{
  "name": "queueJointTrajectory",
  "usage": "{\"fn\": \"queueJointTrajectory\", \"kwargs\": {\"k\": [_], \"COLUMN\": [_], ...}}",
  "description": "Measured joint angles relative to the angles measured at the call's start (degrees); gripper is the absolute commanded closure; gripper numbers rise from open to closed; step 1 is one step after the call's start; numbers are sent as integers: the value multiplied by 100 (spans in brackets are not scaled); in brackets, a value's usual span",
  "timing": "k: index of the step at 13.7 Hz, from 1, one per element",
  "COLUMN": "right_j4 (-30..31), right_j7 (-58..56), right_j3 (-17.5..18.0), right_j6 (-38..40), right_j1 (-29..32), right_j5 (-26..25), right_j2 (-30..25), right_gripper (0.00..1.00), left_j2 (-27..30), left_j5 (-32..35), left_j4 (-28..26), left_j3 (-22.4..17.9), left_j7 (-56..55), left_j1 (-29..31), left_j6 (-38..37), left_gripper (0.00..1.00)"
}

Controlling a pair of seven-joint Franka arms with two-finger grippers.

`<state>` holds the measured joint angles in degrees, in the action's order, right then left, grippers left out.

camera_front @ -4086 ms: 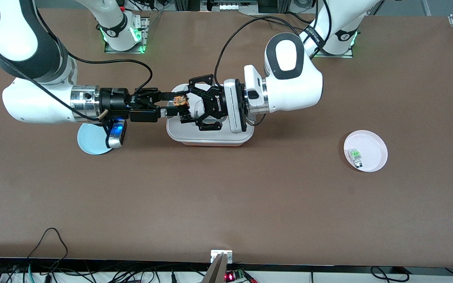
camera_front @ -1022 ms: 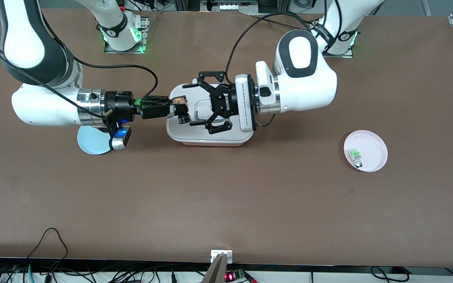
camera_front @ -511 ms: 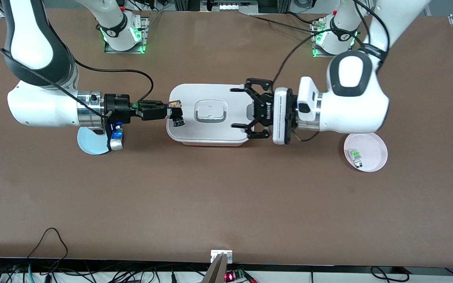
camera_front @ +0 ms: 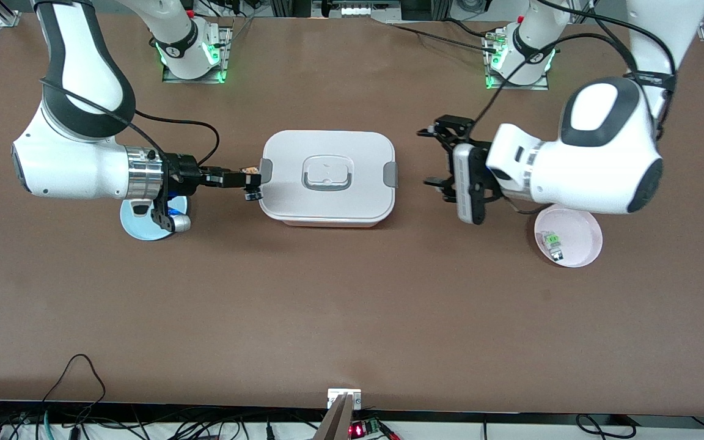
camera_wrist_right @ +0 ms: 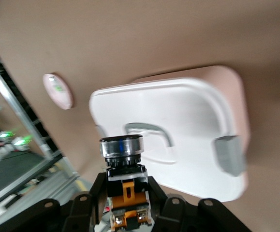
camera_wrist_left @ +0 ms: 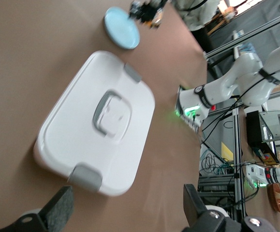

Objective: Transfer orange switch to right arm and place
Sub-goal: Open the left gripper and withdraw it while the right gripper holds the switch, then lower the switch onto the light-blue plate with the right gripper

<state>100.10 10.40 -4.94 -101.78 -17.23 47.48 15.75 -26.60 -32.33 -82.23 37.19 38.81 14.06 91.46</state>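
The orange switch is a tiny black part with orange markings, and my right gripper is shut on it in the air at the edge of the white lidded box toward the right arm's end. In the right wrist view the switch stands between the black fingers of the right gripper, round knob pointing outward. My left gripper hangs open and empty over bare table between the box and the pink plate. Its dark pads stand wide apart in the left wrist view.
A blue plate lies under the right wrist. The pink plate holds a clear-grey component with a green top. The white box with grey latches sits mid-table. Cables run along the table's near edge.
The left arm has drawn back from over the box toward its own end, jaws open. The right arm has pulled the switch back from over the lid to the box's edge.
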Motion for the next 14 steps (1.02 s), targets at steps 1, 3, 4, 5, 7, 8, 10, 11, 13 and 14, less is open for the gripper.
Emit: {"fn": "queueJointTrajectory", "kwargs": {"k": [1,3,4,5,7,8,10,11,13,14], "right_j4": [2,12,29,61,179,256,382,420,488,531], "right_j7": [-92,-431,-603,-770,-1109,-1273,-1623,-1802,-2232,-2532], "right_j3": [-4,-8,-12,-15,-22,-27,-40,-43,-49,-51], "right_j6": [-2,-2,-13,-55,-192,-298,-467,-535,-598,-644], "right_j1": [0,0,1,4,16,30,83,123,232,304], "right_j5": [-379,-1072,-1367,-1629,-2054,-2232,-2557,-2753,-3142,-3295], "right_j2": [-3,-6,-6,-8,-9,-9,-9,-10,-10,-10], "right_gripper": [71,71,71,71,71,71,71,71,71,71], "left_j2": [1,9,45,133,324,382,498,588,819,929], "left_j5": [407,1224,1445,1647,2107,2206,2291,2335,2430,2445], "left_j4": [89,405,558,646,705,707,707,706,705,699], "left_j3": [2,12,11,-8,-48,-108,-443,-755,-1662,-2106], "left_j7": [-295,-837,-1025,-1176,-1440,-1508,-1596,-1621,-1637,-1682], "left_j1": [87,104,89,69,46,37,-56,-184,-694,-973], "left_j6": [-135,-447,-606,-713,-848,-892,-932,-975,-1126,-1167], "left_gripper": [0,0,0,0,0,0,0,0,0,0]}}
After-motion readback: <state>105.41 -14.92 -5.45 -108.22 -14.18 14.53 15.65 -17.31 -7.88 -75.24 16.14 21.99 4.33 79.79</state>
